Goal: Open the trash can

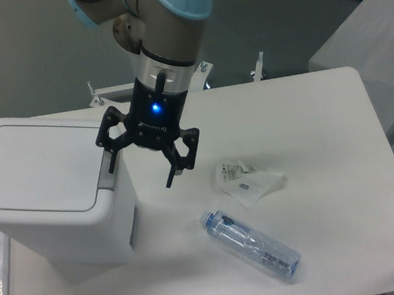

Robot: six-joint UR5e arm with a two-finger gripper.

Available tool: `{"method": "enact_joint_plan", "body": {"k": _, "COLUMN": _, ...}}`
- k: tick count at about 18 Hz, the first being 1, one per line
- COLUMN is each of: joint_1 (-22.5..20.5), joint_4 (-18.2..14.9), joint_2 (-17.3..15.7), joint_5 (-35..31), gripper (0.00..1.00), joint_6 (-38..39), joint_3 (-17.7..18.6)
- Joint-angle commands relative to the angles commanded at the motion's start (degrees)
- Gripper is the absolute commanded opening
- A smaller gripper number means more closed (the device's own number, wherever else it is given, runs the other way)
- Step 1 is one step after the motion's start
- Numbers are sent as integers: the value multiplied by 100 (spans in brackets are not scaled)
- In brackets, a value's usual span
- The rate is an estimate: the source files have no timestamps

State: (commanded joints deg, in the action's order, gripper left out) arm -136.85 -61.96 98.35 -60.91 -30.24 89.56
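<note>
Even cool overhead light, soft shadows on table, slight blur, mild grain

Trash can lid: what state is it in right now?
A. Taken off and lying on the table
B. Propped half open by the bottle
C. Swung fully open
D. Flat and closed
D. The lid lies flat on the trash can, with the open gripper at its right edge by the grey button; the bottle lies apart on the table.

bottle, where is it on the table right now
The bottle lies on its side near the table's front edge, right of the trash can, just below the crumpled wrapper.
</note>
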Motion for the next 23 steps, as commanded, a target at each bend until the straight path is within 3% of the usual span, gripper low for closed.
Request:
{"method": "enact_joint_plan", "body": {"k": 13, "joint_1": 0, "joint_4": 27, "joint_2": -26, "joint_5": -9, "gripper": 100, "joint_6": 0, "joint_3": 185}}
{"method": "enact_joint_plan", "body": {"k": 20, "joint_1": -26, "joint_4": 18, "joint_2": -18, "joint_5": -17, "gripper": 100, "joint_6": -9, "joint_3": -26}}
{"method": "enact_joint_plan", "body": {"k": 23, "joint_1": -271, "joint_4": 210, "joint_2": 0, "joint_5": -148, "gripper": 100, "joint_6": -44, "joint_3": -61}}
